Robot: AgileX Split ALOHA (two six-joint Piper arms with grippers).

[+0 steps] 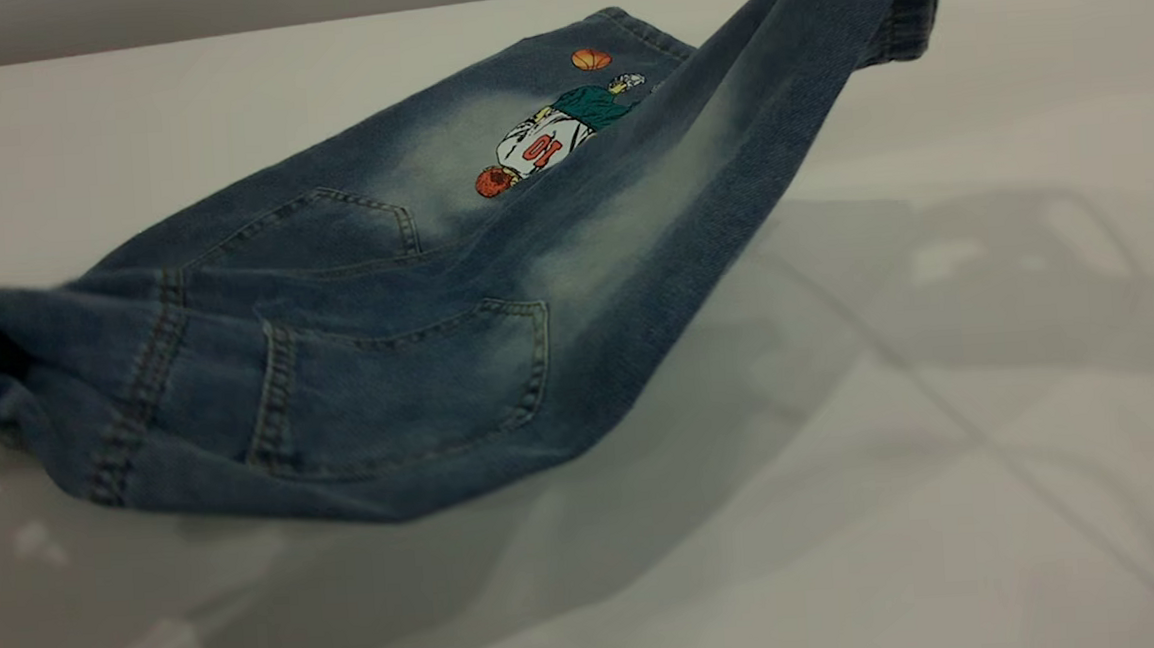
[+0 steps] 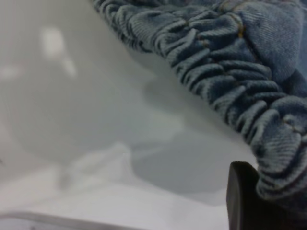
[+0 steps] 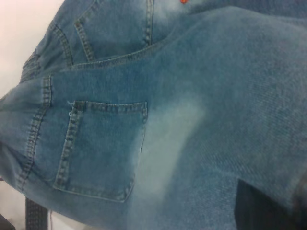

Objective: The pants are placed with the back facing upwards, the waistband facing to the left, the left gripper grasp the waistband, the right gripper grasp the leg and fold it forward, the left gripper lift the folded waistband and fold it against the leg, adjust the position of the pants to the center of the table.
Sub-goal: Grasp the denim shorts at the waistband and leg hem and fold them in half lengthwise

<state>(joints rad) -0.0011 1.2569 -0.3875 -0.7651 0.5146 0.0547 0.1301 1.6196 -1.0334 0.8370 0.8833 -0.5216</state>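
Pants (image 1: 390,375) hang stretched above the table (image 1: 949,502), near side lifted, far printed leg resting on the surface. Left gripper (image 2: 249,201) at the view's left edge: one dark finger (image 2: 242,196) presses the ruffled waistband (image 2: 230,91); closed on it, I judge. Risk: thin bite on elastic, may slip as the fold swings forward. Plain leg (image 1: 726,145) rises to upper right; right gripper cut off there, grip presumed, opening cannot be told. Hem hold unverifiable.
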